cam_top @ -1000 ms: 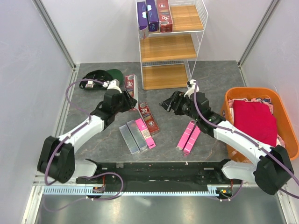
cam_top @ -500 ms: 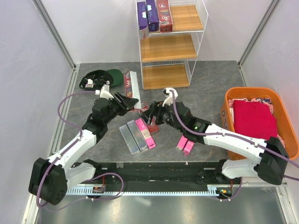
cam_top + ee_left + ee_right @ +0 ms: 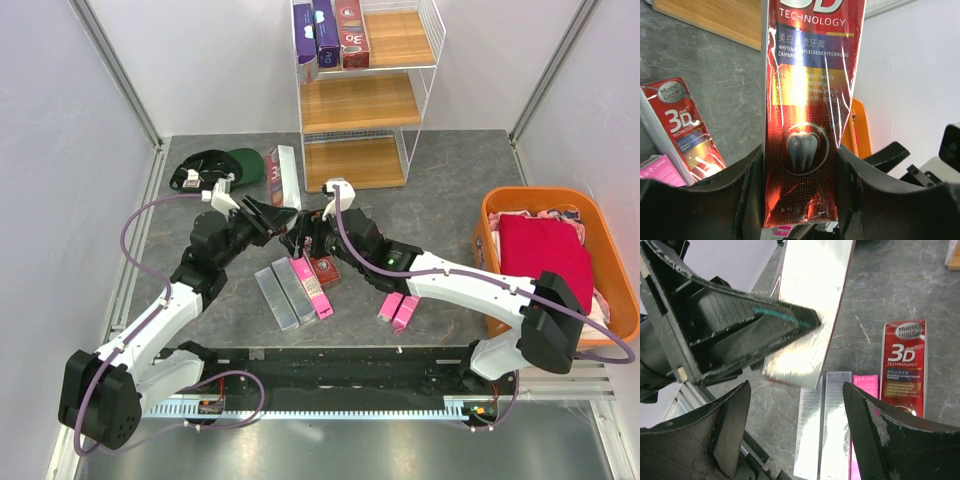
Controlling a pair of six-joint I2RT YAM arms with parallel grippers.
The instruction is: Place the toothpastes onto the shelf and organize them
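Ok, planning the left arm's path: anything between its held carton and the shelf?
Partly: the right gripper, open, sits beside the red carton in the left gripper, before the lowest board of the shelf. Nothing else visible.

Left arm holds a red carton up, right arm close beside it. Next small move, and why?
Probably ease the open right end effector forward and close it on the free length of the red 3D carton: the left end effector clamps only one end, and the carton lies ahead between the right fingers.
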